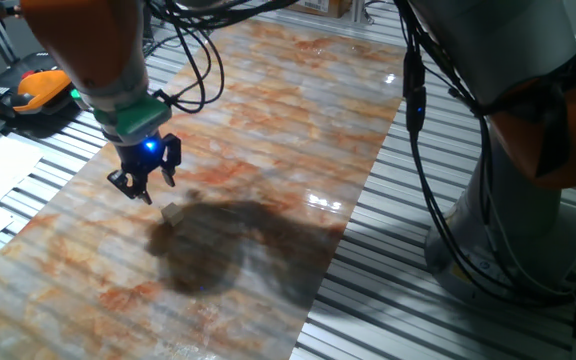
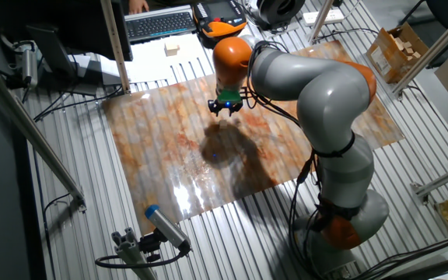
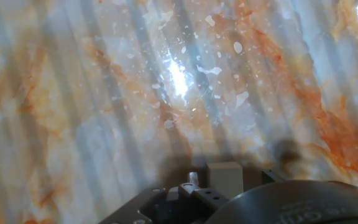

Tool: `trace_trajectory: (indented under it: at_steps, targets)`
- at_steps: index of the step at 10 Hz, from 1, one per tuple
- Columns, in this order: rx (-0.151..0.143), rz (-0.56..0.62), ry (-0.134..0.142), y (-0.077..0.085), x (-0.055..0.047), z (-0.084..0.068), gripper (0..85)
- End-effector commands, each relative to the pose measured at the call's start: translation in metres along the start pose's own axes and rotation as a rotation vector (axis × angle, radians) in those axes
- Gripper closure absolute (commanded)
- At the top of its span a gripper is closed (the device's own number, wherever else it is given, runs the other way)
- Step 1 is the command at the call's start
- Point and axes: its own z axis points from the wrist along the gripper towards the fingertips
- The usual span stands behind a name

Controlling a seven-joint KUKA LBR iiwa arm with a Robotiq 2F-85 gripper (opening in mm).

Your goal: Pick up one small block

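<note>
The small block [image 1: 172, 211] is a tiny tan wooden cube lying on the marble-patterned mat [image 1: 288, 120]. My gripper [image 1: 145, 184] hangs about a hand's width above the mat, a little up and to the left of the block and not touching it. Its fingers are spread and hold nothing. In the hand view the block [image 3: 224, 176] sits at the bottom edge, right against the dark gripper body, and the fingertips show on either side of it. In the other fixed view my gripper [image 2: 225, 110] is over the far middle of the mat [image 2: 162, 155], and the block is small and hard to make out just below its fingers.
A larger, flatter pale wooden block [image 2: 172, 49] lies on white paper beyond the mat, near a keyboard [image 2: 160, 25] and an orange-and-black device [image 2: 222, 29]. A cardboard box with wooden pieces [image 2: 399, 48] stands at the far right. The arm's base [image 2: 348, 210] stands beside the mat.
</note>
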Motion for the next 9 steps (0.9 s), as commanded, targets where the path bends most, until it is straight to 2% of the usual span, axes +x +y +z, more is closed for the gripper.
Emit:
trace_trajectory:
  at_steps: [1, 5, 9]
  targets:
    - [0.0, -0.001, -0.003, -0.001, 0.001, 0.005, 34.0]
    - [-0.005, -0.003, 0.006, -0.003, -0.001, 0.015, 34.0]
    - [-0.006, 0.0, -0.007, -0.002, 0.004, 0.03, 34.0]
